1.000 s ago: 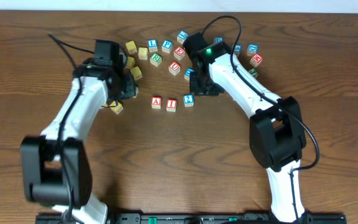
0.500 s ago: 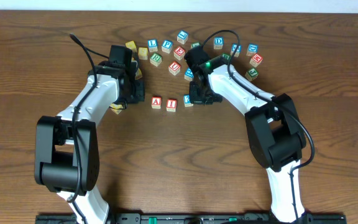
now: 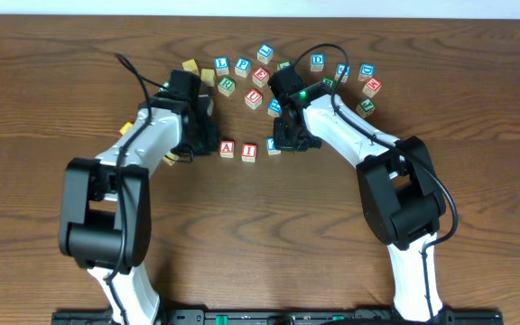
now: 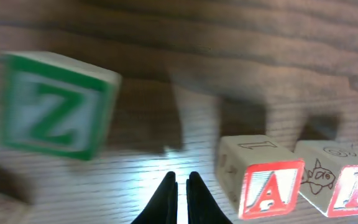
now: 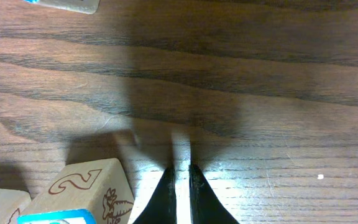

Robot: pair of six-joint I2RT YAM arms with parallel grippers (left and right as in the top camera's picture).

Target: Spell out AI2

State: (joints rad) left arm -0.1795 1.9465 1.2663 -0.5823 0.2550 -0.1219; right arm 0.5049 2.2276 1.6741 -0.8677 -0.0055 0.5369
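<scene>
A red A block [image 3: 227, 149], a red I block [image 3: 249, 151] and a blue 2 block [image 3: 273, 145] stand in a row on the wooden table. My left gripper [image 3: 208, 144] is shut and empty, low over the table just left of the A block [image 4: 263, 182]; the I block [image 4: 337, 180] sits beyond it. My right gripper [image 3: 286, 140] is shut and empty, just right of the 2 block [image 5: 92, 190] and partly hiding it in the overhead view. The fingertips show in the left wrist view [image 4: 182, 179] and the right wrist view [image 5: 180, 173].
Several loose letter blocks [image 3: 260, 77] lie in an arc behind the row. Yellow blocks [image 3: 190, 66] lie near my left arm. A green Z block [image 4: 58, 106] stands left of my left gripper. A blue block's edge [image 5: 61, 5] shows ahead of my right gripper.
My left arm has swung right and closed in on the A block. My right gripper moved down beside the 2 block, then stayed still.
</scene>
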